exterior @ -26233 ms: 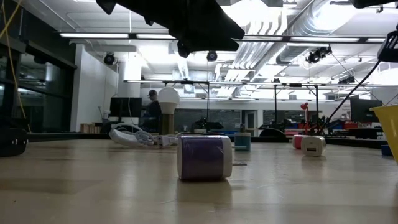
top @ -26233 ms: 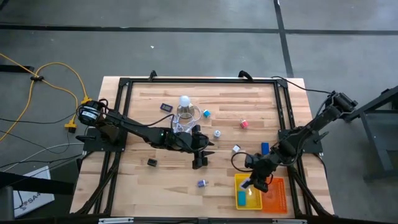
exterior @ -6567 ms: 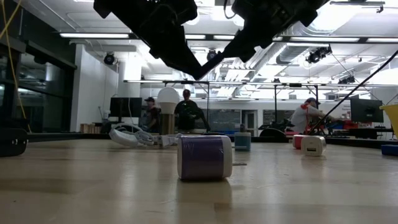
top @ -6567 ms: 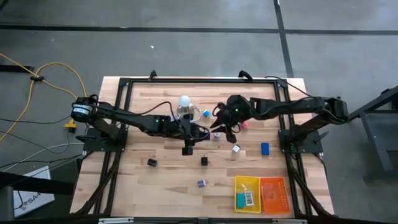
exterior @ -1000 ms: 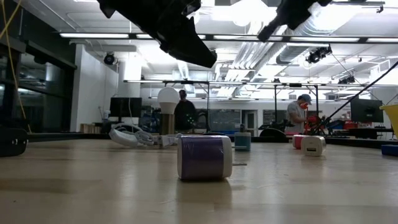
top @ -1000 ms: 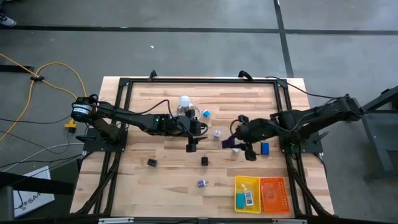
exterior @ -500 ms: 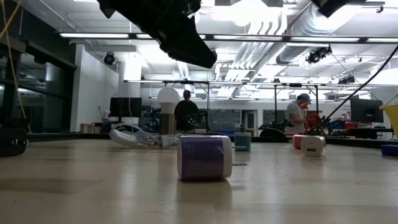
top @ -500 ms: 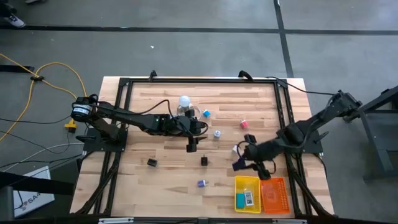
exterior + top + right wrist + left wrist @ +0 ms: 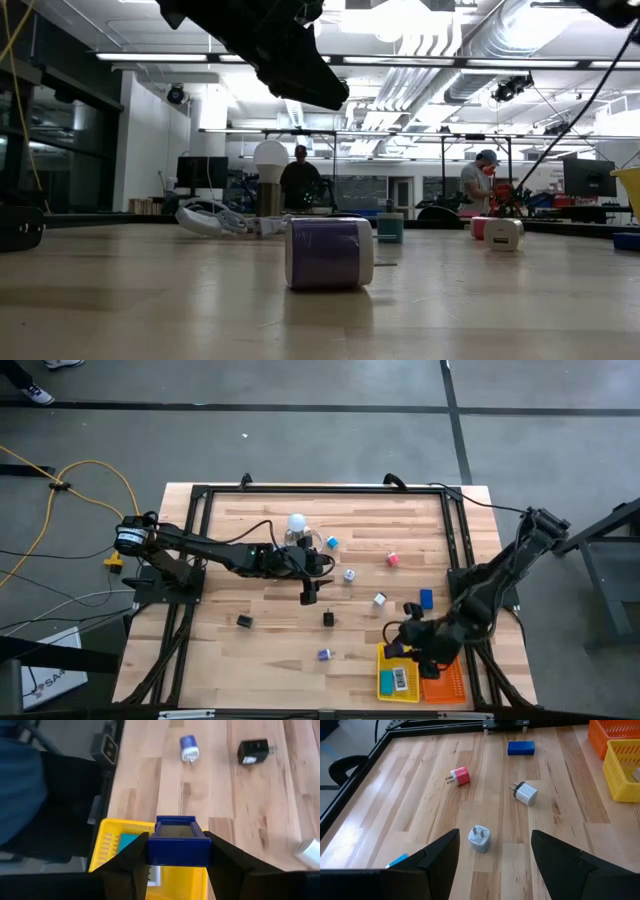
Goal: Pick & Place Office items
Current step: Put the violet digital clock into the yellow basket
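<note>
Right tool (image 9: 177, 851) grips a dark blue rectangular block (image 9: 178, 840) — held just above the yellow mesh tray (image 9: 107, 848) near the wooden desk's (image 9: 270, 640) front edge. Left tool (image 9: 492, 852) hangs open mid-desk — a grey plug cube (image 9: 479, 838) on the table beyond its fingers.

The bare wooden table top (image 9: 250, 650) is widely free at the front left, with only a small black plug (image 9: 244, 621) there. In the middle, the white ball-topped clear object (image 9: 296, 528) with its looped cord blocks passage. At the front right, the yellow mesh tray (image 9: 397, 672) and orange mesh tray (image 9: 446, 678) stand touching, close to the black frame rail (image 9: 478, 650).
</note>
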### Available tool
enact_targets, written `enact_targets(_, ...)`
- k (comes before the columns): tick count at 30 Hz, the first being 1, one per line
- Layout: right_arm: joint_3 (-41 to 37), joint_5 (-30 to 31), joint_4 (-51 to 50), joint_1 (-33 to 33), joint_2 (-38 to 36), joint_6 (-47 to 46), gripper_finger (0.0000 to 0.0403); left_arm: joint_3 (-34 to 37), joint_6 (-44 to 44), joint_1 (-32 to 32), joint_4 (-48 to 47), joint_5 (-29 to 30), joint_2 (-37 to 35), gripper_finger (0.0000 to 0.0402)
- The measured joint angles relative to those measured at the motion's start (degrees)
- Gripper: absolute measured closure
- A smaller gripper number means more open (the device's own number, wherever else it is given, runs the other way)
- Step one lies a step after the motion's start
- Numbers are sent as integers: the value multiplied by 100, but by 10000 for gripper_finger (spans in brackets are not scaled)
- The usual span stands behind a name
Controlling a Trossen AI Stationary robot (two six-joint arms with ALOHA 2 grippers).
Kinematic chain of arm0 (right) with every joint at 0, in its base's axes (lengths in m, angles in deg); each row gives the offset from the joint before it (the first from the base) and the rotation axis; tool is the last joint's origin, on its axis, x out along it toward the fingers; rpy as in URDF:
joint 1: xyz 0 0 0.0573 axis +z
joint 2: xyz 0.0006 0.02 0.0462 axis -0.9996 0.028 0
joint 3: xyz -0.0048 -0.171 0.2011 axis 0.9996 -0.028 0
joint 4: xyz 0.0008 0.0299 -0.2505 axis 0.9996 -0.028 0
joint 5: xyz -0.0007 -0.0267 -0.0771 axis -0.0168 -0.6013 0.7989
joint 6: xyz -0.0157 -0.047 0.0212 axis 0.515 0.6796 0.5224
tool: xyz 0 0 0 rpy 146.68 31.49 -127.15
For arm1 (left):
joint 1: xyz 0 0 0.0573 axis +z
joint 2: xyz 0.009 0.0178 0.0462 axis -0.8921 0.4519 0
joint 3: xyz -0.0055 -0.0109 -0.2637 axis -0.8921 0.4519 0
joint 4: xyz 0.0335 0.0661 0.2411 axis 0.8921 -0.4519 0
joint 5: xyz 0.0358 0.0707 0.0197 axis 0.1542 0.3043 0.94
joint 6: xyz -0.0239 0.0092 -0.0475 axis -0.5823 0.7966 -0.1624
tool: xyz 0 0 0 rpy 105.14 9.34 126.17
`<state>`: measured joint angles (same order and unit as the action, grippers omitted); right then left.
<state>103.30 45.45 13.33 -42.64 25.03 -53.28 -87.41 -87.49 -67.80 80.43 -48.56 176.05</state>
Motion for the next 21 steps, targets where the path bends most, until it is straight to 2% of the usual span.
enact_targets(7,0,659,176,593,593,-862,255,0,-94,0,2,2,0,163)
enact_targets(14,0,1632,206,1078,921,-1772,255,0,-108,0,2,2,0,163)
enact_targets(21,0,1735,202,1163,1405,-2232,255,1,-107,-1,2,-96,0,163)
